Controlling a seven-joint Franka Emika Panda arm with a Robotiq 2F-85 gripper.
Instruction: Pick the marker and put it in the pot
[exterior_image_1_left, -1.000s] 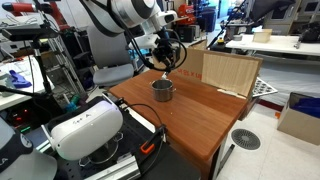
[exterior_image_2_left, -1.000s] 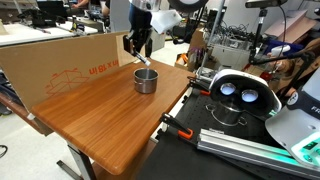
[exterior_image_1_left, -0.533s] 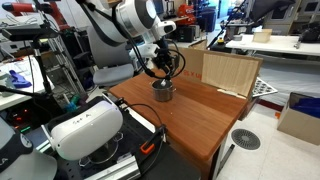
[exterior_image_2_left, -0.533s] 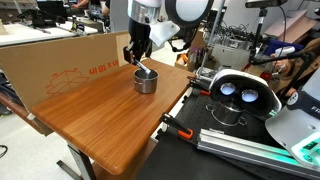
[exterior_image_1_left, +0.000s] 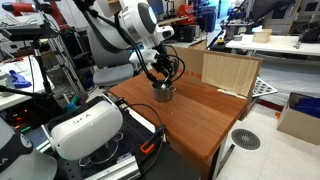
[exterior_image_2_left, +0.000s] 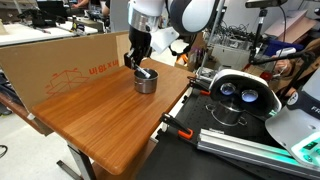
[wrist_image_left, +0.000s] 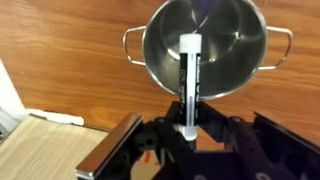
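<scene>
The claw (wrist_image_left: 188, 128) is clamped on the dark end of the marker (wrist_image_left: 189, 85); the marker sticks out from the claw over the open silver pot (wrist_image_left: 228, 50), its pale tip above the pot's middle; the pot sits on the brown wooden table (wrist_image_left: 60, 50); in both exterior views the claw hangs just above the pot.

We see the marker (wrist_image_left: 189, 85) as a slim dark pen with paler ends. Its near end is pinched in the hand (wrist_image_left: 188, 133). In the wrist view it runs straight up the picture, and its far pale tip lies over the open mouth of the pot (wrist_image_left: 235, 45). We cannot tell whether that tip touches the bottom. The pot is small, round and shiny silver-grey, with straight sides and two loop handles. It stands upright on the wooden desk (exterior_image_2_left: 100, 120).
</scene>
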